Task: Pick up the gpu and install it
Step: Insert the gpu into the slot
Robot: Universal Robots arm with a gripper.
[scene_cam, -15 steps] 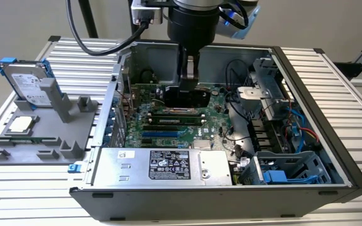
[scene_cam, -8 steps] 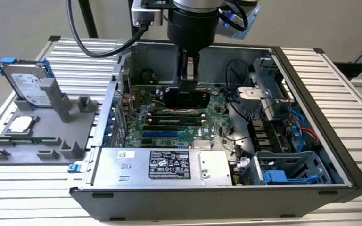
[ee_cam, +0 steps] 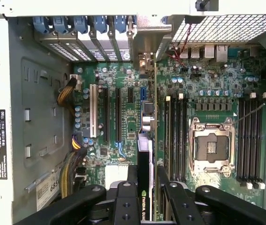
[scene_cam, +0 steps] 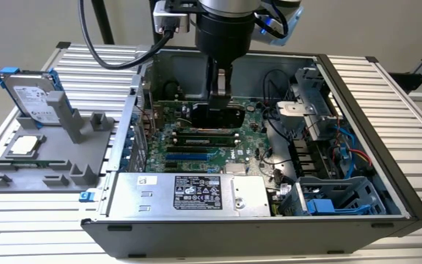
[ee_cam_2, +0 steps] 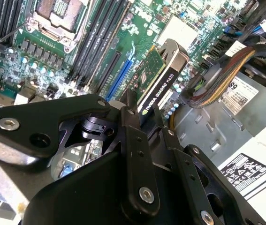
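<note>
Gripper (scene_cam: 221,102) lowered into open computer case (scene_cam: 387,165), pinching gpu (scene_cam: 218,115) by its upper edge. In the second wrist view, fingers (ee_cam_2: 132,136) pressed against both faces of gpu (ee_cam_2: 158,79), card held on edge, black shroud on one face and green board on the other. In the first wrist view, gpu (ee_cam: 145,154) seen edge-on between the fingers (ee_cam: 126,201), running along the motherboard (ee_cam: 208,84) beside the expansion slots (ee_cam: 117,115) and toward the rear brackets (ee_cam: 83,28). Pick-up judged complete: card off the grey fixture (scene_cam: 42,159), which holds the hard drive (scene_cam: 31,96), on the exterior view's left. Installation judged under way but unconfirmed: contact between card edge and slot hidden, so seating cannot be told. Power supply (scene_cam: 189,192) at the near side of the case in the exterior view.
</note>
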